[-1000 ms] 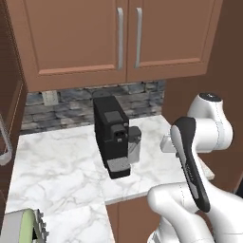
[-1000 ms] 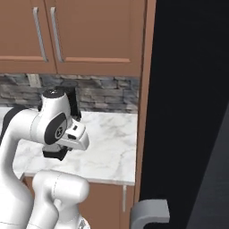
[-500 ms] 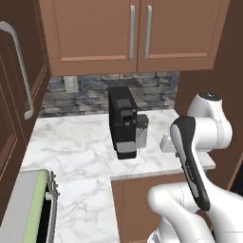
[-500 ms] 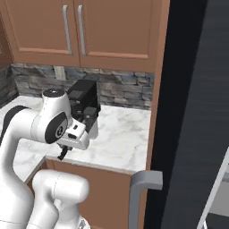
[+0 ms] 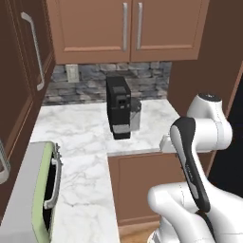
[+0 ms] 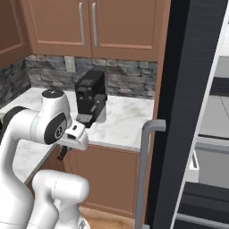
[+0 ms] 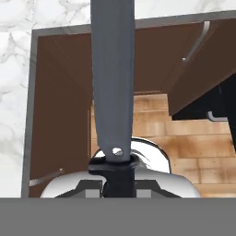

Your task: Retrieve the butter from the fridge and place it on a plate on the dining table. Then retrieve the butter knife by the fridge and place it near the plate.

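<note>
I have the hand clamped on the butter knife; swinging near the fridge door could knock the blade askew.

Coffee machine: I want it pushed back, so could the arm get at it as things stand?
Probably not yet: the gripper is shut on the butter knife and points down at the floor in front of the cabinet, off the counter where the coffee machine stands.
</note>
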